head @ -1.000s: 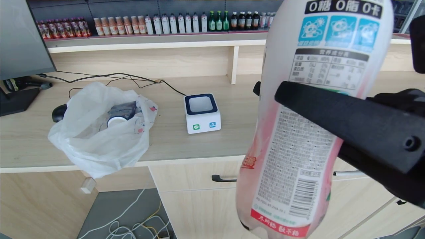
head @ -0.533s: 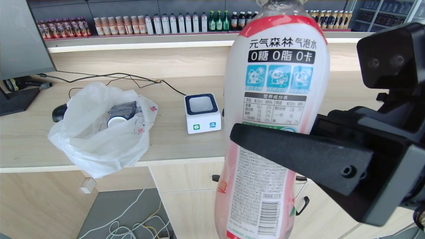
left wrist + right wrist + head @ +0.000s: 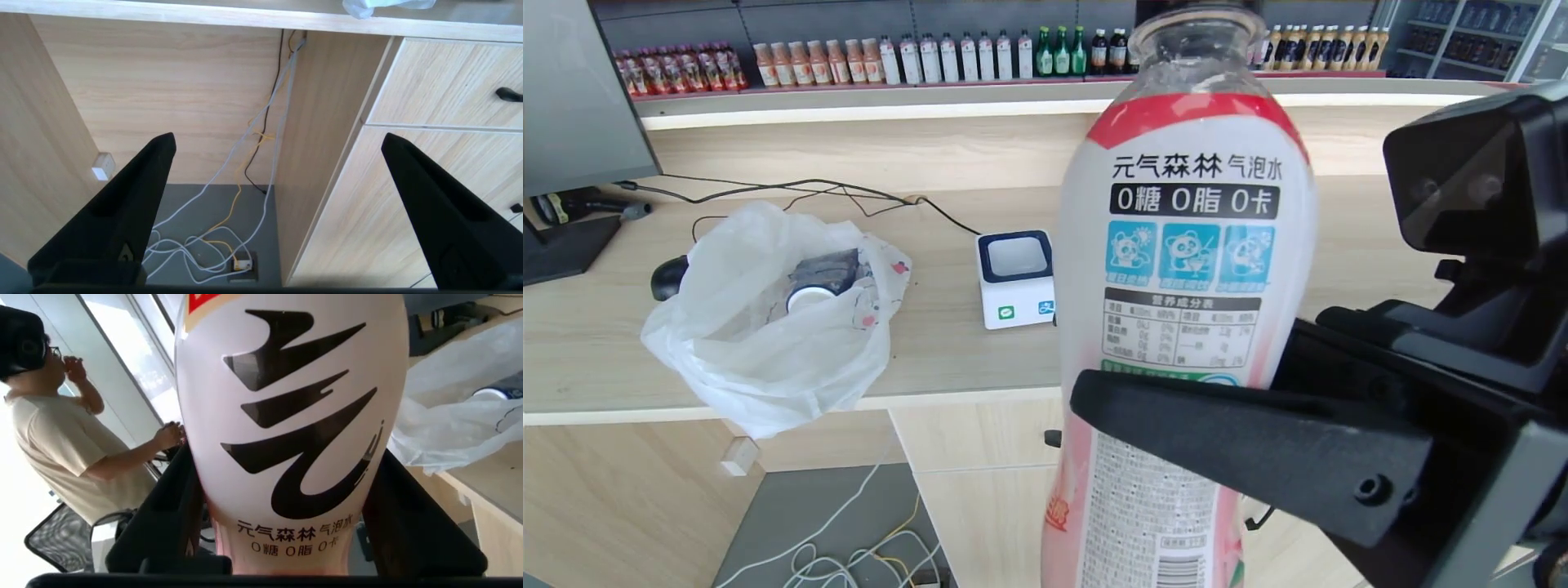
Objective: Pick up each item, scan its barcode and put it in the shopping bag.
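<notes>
One bottle (image 3: 1184,269) stands upright in the right pincer (image 3: 1127,400), clamped at its middle, in the air before the worktop (image 3: 947,351). I judge the scan step is in hand: next its barcode (image 3: 1183,573), low on the label, must face the scanner (image 3: 1020,278). The left pincer (image 3: 278,204) hangs wide.

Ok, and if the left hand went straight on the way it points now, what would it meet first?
Probably the loose cables hanging in the recess under the counter, or the wooden back panel behind them; depth is unclear. The left hand is open, with nothing nearer in its way.
</notes>
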Motion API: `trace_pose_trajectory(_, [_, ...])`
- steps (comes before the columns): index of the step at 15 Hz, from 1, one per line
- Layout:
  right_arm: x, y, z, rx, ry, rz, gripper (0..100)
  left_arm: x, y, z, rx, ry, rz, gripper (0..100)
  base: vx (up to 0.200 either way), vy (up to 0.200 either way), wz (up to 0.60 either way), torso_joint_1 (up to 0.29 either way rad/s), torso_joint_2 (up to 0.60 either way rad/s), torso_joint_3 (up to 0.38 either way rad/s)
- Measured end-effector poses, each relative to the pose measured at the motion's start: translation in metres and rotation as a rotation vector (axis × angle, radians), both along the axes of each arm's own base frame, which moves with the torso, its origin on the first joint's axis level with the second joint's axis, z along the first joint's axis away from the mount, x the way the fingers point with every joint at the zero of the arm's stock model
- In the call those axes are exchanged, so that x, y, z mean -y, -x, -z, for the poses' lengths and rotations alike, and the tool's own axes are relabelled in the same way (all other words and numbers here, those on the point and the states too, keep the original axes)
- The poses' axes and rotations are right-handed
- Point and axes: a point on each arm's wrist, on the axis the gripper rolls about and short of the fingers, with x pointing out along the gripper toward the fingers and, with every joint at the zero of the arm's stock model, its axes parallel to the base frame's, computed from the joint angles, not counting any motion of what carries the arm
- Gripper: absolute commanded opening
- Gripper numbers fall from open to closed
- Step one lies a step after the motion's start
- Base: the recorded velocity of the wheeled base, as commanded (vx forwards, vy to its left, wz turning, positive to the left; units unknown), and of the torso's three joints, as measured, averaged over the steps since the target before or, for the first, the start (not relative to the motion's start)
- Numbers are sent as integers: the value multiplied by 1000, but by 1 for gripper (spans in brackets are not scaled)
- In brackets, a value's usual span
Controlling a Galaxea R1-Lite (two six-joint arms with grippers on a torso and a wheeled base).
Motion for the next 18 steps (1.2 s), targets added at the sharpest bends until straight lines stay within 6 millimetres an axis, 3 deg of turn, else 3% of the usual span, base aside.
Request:
trace_pose_trajectory(8, [11, 3, 10, 90, -24, 54, 0, 0, 0, 0, 0, 0, 0, 100, 0, 0, 0, 0, 0, 0])
trace_pose_trajectory(13, [33, -29, 19, 173, 21, 319, 0, 0, 0, 0, 0, 0, 0, 100, 0, 0, 0, 0, 0, 0])
trace_pose_trajectory(18, [43, -40, 34, 106, 54, 673, 0, 0, 0, 0, 0, 0, 0, 100, 0, 0, 0, 0, 0, 0])
